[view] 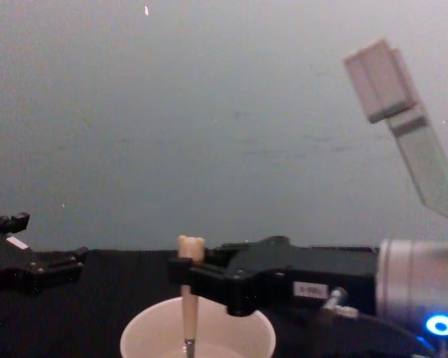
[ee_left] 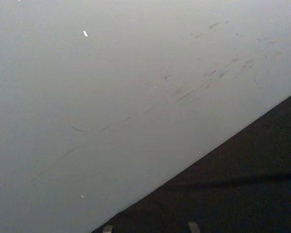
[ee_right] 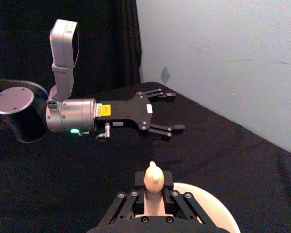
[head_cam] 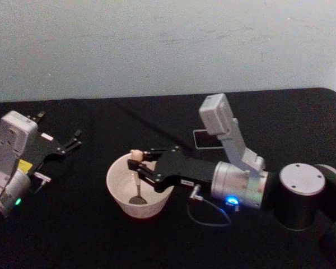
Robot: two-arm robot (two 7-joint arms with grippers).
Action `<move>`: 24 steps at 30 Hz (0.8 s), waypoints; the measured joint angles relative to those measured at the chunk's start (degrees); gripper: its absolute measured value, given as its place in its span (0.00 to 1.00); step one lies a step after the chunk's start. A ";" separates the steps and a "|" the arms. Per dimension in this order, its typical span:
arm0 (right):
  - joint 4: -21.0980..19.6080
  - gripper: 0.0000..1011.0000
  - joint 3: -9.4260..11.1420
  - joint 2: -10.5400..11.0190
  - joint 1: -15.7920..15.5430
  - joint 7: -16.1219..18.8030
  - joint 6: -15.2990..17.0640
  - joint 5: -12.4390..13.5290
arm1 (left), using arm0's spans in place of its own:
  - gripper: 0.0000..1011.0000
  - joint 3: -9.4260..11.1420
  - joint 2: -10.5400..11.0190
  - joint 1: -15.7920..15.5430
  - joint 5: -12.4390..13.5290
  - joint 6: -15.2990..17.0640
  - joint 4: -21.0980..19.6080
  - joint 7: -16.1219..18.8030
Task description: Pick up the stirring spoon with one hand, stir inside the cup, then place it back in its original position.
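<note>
Closest to me is the right tool (ee_right: pixel 153 191), reaching in from my right side over the black worktop (head_cam: pixel 101 241). Its fingers are pressed in on the cream handle of the spoon (ee_right: pixel 153 177), pinching it just under the little bear-shaped head, which pokes up above them.

From the head view I see the spoon (head_cam: pixel 138 179) standing nearly upright inside the cup (head_cam: pixel 119 188). Its thin dark stem runs down and its bowl sits low near the cup's floor, about in the middle. I cannot tell whether the bowl touches the bottom. The chest view agrees: the handle drops straight from the right tool (view: pixel 185 270) down past the rim of the cup (view: pixel 145 335).

The cup sits on the worktop in front of me, slightly left of centre, upright. A blue light (head_cam: pixel 231 200) glows on the silver wrist behind the right tool, and a thin cable (head_cam: pixel 210 216) loops on the cloth under it.

Off on my left, the left tool (ee_right: pixel 174 111) is spread wide and holds nothing. It points toward the pale wall (head_cam: pixel 157 45) and is well apart from the cup. A green light (head_cam: pixel 17 202) shows on its wrist.

Behind the right arm a dark block (head_cam: pixel 203 140) with a pale edge lies flat on the worktop, partly hidden by the wrist camera housing.
</note>
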 joint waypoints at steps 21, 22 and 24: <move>10.97 0.21 1.64 -7.61 6.70 -4.40 -0.17 -1.39 | 0.99 0.00 0.00 0.00 0.00 0.00 0.00 0.00; 10.98 0.21 1.80 -7.54 6.71 -4.42 -0.19 -1.39 | 0.99 0.00 0.00 0.00 0.00 0.00 0.00 0.00; 10.92 0.21 2.20 -7.16 6.68 -4.42 -0.29 -1.41 | 0.99 0.00 0.00 0.00 0.00 0.00 0.00 0.00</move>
